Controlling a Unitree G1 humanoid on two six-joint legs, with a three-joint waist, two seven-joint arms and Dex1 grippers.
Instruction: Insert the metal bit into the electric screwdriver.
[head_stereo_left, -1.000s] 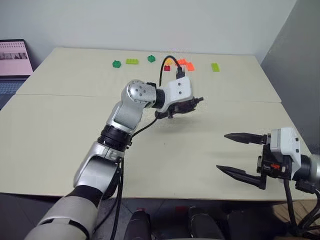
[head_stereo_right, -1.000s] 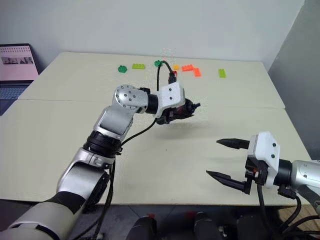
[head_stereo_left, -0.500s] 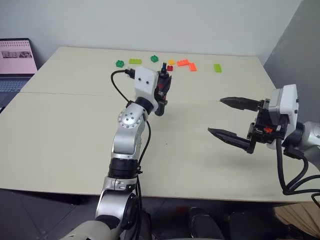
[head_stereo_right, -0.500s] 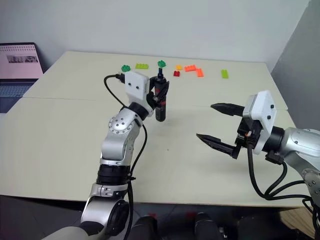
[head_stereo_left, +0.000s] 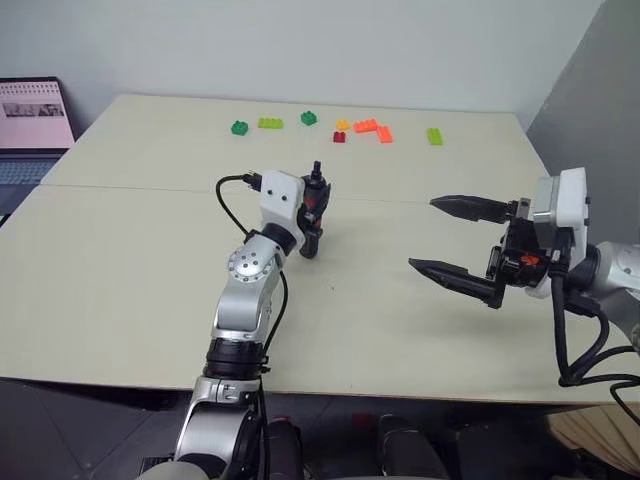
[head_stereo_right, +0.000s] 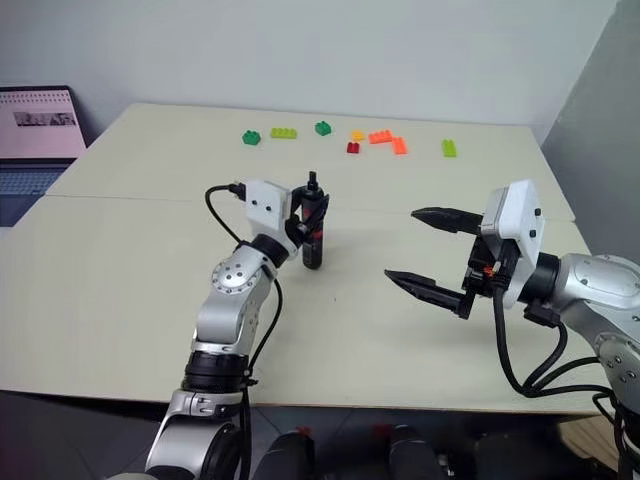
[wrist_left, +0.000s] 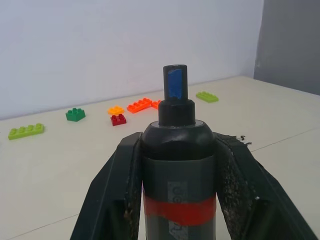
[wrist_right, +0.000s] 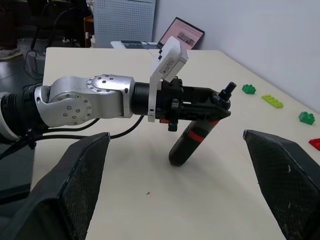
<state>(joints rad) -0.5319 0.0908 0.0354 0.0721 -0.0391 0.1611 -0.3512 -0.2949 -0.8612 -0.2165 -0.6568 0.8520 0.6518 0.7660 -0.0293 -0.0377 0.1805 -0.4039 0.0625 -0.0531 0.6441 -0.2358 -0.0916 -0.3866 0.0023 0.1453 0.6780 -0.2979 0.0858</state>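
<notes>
Pale beige table (head_stereo_left: 120, 290) with a seam across it, set against a plain light wall, with a laptop (head_stereo_left: 30, 125) off at the far left edge. Toy bricks (head_stereo_left: 340, 128) sit in a loose row along the back. The left gripper (head_stereo_left: 316, 205) is clamped tight around the screwdriver (head_stereo_right: 314, 236), holding it roughly upright above the middle of the table, blue tip up. The right gripper (head_stereo_left: 455, 240) hangs wide open with nothing in it, well apart to the right. Can't make out the metal bit anywhere.
</notes>
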